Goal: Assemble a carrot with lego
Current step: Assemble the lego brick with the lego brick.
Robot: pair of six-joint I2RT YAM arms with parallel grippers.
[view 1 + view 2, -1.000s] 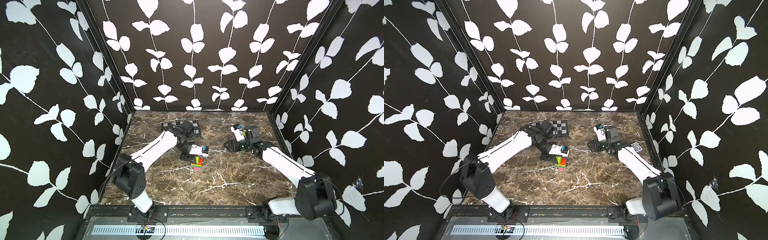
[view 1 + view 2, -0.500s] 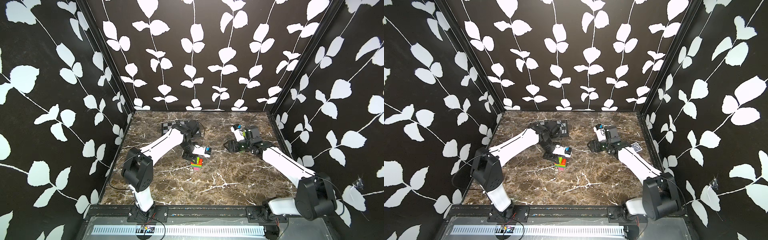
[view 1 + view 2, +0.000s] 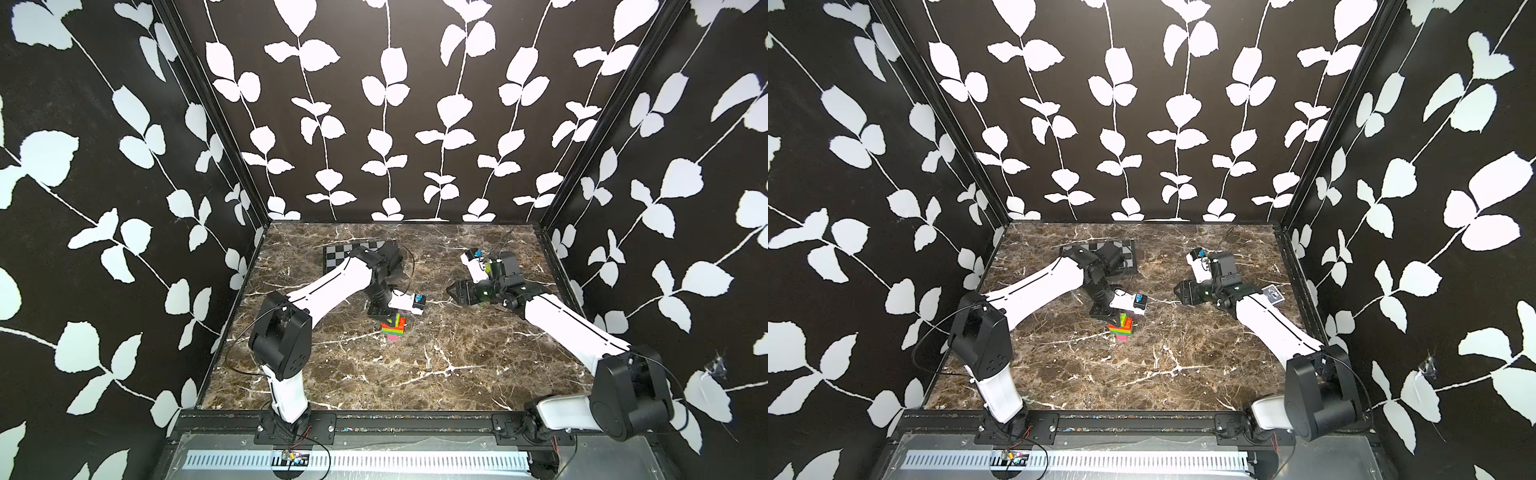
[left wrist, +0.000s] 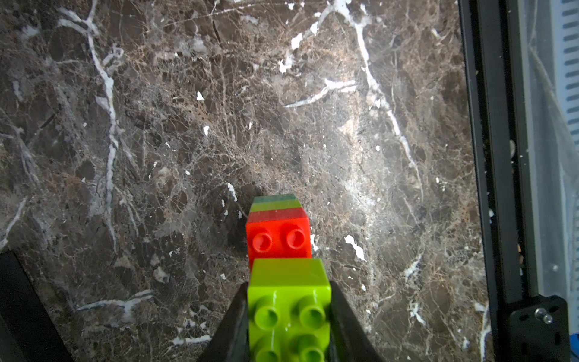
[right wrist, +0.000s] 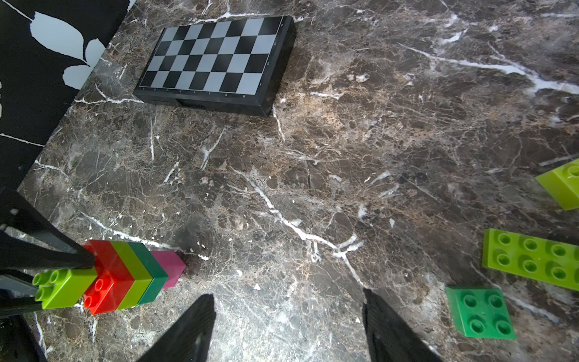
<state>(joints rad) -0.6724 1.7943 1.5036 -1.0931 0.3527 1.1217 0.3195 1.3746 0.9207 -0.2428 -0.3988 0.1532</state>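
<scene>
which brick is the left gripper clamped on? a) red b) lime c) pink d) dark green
b: in the left wrist view the left gripper has a jaw pressed on each side of the lime brick, which sits atop the red brick.

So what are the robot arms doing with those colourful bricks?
They're building a carrot from Lego. So far it's a stack of red, lime, green and pink bricks on the marble table. The left gripper is shut on a lime brick at the top of it. The right gripper is open and empty, hovering near a loose green brick and a long lime brick.
</scene>
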